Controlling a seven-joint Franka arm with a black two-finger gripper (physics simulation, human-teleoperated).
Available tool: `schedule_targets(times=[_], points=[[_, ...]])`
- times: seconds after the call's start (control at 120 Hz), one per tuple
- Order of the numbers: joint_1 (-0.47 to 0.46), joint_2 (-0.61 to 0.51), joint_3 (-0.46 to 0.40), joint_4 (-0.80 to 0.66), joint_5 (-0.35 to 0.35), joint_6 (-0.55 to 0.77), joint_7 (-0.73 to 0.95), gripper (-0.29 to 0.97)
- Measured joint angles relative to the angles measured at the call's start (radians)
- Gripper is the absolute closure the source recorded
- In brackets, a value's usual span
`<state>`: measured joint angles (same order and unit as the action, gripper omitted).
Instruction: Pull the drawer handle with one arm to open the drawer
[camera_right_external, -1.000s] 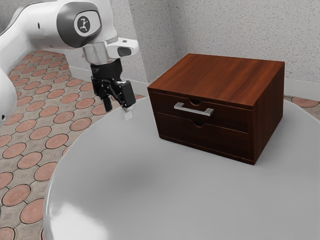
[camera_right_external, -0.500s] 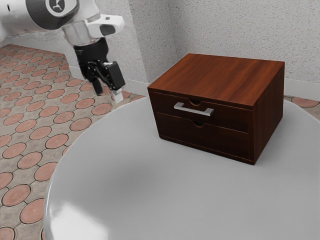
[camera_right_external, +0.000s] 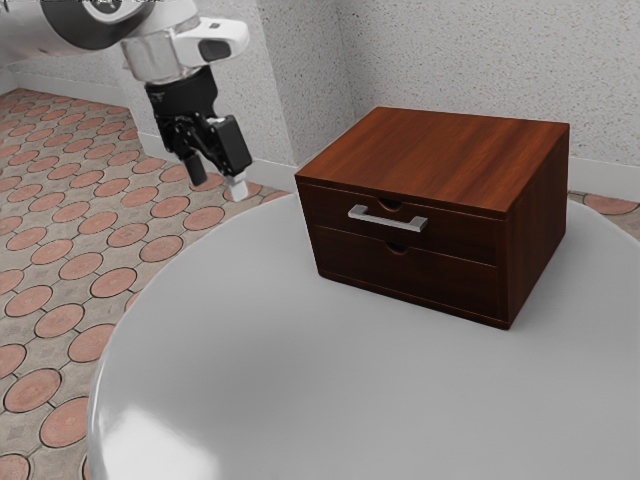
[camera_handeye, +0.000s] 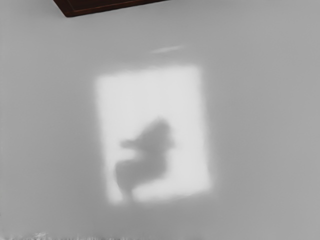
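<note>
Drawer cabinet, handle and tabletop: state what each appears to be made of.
Drawer cabinet: dark reddish-brown wood or wood veneer, semi-gloss, with visible grain streaks. Handle: probably brushed metal, a pale silver-grey bar with a soft sheen. Tabletop: smooth light grey, perhaps painted or laminate; it shows faint reflections and no grain, so the material stays uncertain.

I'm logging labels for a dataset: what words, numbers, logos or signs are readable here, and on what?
None readable: the drawer cabinet, its handle and the table are unmarked.
The grey cap on the arm is cut off at the picture's edge; any mark there cannot be read.
</note>
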<state>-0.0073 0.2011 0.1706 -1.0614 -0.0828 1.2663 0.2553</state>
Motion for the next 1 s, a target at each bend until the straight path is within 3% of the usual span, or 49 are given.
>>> schedule_targets(times=[0.333, 0.517, 0.867, 1.0], points=[[-0.007, 0.023, 0.001, -0.053, 0.034, 0.037, 0.026, 0.00], [-0.116, 0.010, -0.003, -0.096, 0.057, 0.140, 0.267, 0.00], [-0.136, 0.019, 0.002, -0.178, 0.067, 0.257, 0.602, 0.00], [-0.110, -0.038, 0.009, -0.281, 0.057, 0.281, 0.694, 0.00]])
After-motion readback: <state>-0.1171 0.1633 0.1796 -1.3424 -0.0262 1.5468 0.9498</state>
